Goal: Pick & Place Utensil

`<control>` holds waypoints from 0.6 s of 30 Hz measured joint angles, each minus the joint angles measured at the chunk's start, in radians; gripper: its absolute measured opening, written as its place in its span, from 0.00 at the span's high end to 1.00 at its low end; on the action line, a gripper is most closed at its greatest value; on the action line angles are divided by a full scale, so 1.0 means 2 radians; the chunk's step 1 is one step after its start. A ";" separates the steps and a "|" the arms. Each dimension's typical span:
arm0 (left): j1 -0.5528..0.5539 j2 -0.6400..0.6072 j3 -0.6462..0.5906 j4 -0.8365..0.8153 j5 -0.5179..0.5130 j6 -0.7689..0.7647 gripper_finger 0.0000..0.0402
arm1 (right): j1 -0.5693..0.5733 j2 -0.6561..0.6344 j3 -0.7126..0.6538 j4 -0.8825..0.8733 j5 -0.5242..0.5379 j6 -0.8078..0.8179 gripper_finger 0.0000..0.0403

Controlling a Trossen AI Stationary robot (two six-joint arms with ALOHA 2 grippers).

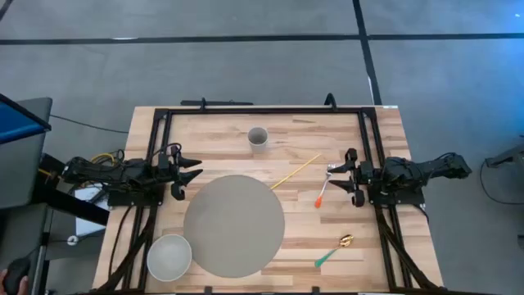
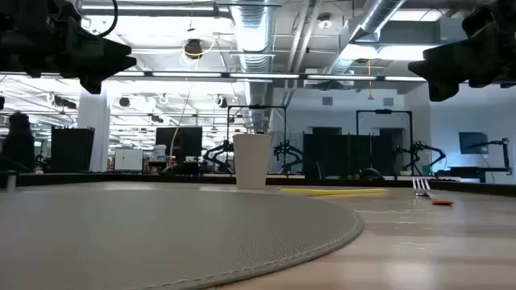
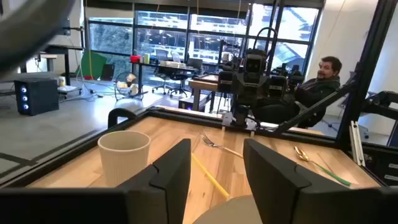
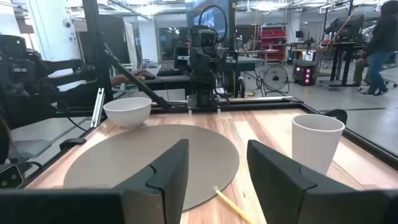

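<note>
A fork with an orange handle [image 1: 324,187] lies flat on the table just left of my right gripper [image 1: 352,176]; it also shows in the left wrist view [image 3: 214,144]. A gold spoon with a green handle [image 1: 334,251] lies near the front right. A yellow chopstick [image 1: 295,172] lies between the cup and the mat. My left gripper [image 1: 190,174] hovers at the table's left edge, open and empty. My right gripper is open and empty too.
A round grey placemat [image 1: 235,225] lies at the middle front. A white cup [image 1: 258,137] stands at the far middle. A white bowl [image 1: 169,256] stands at the front left. A black frame [image 1: 262,109] borders the table. A person [image 3: 320,78] sits beyond the table.
</note>
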 joint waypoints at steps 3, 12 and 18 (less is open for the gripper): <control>0.000 0.000 0.000 0.000 0.000 0.000 0.63 | 0.000 0.000 0.000 0.000 0.000 0.000 0.61; 0.000 0.000 0.000 0.000 0.000 0.000 0.63 | 0.000 0.000 0.000 0.000 0.000 0.000 0.62; 0.000 0.000 0.000 0.000 0.000 0.000 0.63 | 0.000 0.000 0.000 0.000 0.000 0.000 0.62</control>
